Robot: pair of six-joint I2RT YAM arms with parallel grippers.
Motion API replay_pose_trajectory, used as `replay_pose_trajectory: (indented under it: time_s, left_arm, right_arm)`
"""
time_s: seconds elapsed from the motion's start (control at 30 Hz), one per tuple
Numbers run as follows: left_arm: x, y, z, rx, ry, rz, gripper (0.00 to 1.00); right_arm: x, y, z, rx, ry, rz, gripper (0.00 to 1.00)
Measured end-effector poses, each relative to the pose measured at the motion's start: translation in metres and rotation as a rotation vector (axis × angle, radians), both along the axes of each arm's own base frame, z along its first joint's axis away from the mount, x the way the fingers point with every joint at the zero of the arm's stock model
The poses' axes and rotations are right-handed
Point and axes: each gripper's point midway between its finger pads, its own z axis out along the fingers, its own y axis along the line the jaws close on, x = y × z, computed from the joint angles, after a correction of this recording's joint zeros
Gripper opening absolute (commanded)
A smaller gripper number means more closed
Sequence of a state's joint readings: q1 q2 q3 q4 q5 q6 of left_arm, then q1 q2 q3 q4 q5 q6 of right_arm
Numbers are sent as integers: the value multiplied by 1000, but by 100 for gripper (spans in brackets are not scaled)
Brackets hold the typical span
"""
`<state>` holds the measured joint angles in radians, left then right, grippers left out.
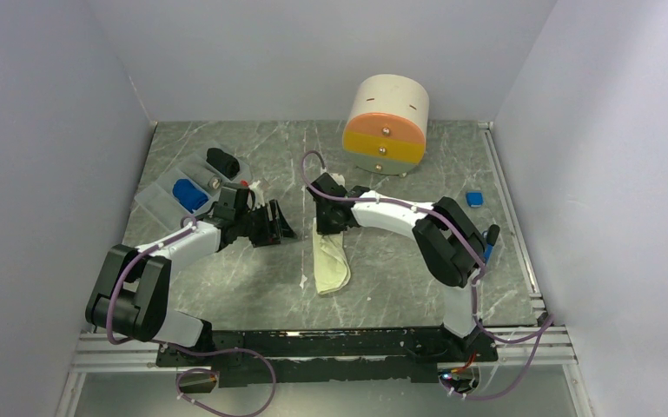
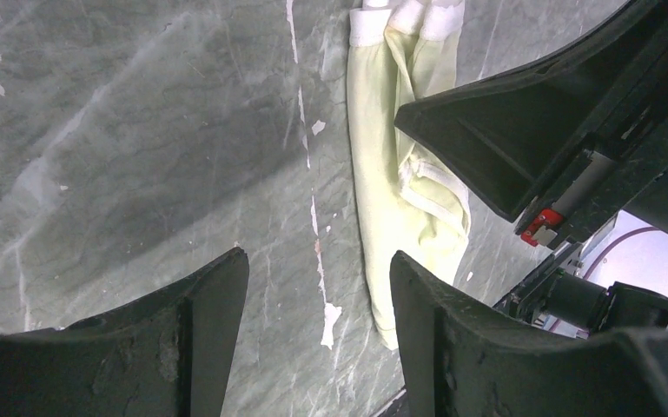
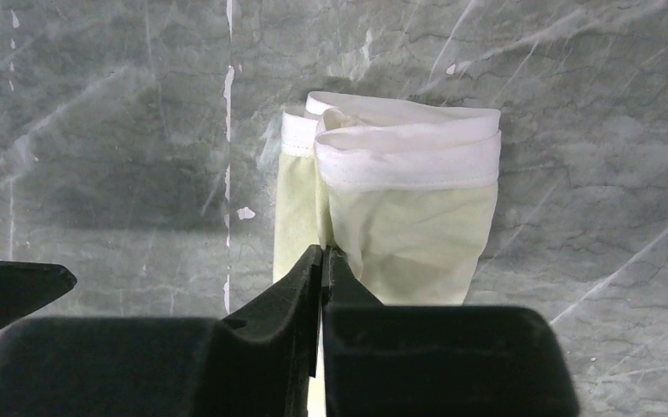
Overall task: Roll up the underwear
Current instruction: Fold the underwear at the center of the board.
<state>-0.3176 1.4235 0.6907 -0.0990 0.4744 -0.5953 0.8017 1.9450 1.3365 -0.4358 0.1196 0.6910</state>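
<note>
On the grey marbled table [image 1: 252, 278], the cream underwear [image 1: 332, 261] lies folded into a long strip at centre, its white waistband at the far end. We see the right gripper [image 3: 322, 261] near that end, jaws pressed together and tips against the cloth. Whether fabric is pinched, we cannot tell. The left gripper [image 2: 317, 339] hangs just left of the strip, jaws apart and empty. A rolled blue garment [image 1: 189, 193] sits in the clear tray [image 1: 152, 204] at left.
</note>
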Motion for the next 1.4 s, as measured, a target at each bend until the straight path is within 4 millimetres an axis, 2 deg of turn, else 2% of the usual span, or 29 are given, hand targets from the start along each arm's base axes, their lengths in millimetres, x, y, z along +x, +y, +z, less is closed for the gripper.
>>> replay_pose_trajectory:
  time_s: [0.07, 0.37, 0.43, 0.57, 0.7, 0.8, 0.87, 1.0, 1.1, 1.17, 1.3, 1.4]
  left_arm:
    - [0, 0, 0, 0, 1, 0, 65]
    - [-2, 2, -3, 3, 9, 4, 65]
    - [-2, 2, -4, 3, 10, 4, 65]
    - [-2, 2, -4, 3, 11, 5, 66]
    - [-2, 2, -4, 3, 11, 5, 67]
    - [-2, 2, -3, -3, 10, 4, 68]
    - [-1, 0, 0, -13, 11, 3, 68]
    - [14, -9, 9, -46, -4, -10, 72]
    - [30, -19, 17, -80, -30, -25, 68]
    - [41, -26, 22, -112, -54, -40, 67]
    - [58, -40, 28, -154, -63, -75, 59]
    - [70, -55, 33, -162, -68, -123, 53]
  right_arm:
    - [0, 1, 0, 0, -2, 3, 0]
    - [-7, 12, 2, 20, -6, 41, 1]
    - [-7, 12, 2, 18, -7, 46, 8]
    - [-7, 12, 2, 15, -9, 52, 16]
    - [-8, 15, 4, 24, -10, 74, 33]
    - [-10, 21, 13, 73, -23, 99, 37]
    - [-15, 19, 24, 109, -42, 107, 36]
    - [-24, 11, 57, 187, -98, 113, 26]
    - [-25, -1, 69, 224, -133, 92, 18]
    - [-25, -12, 67, 235, -132, 73, 14]
    - [-28, -26, 48, 231, -83, 53, 10]
    - [-29, -25, 37, 242, -46, 61, 8]
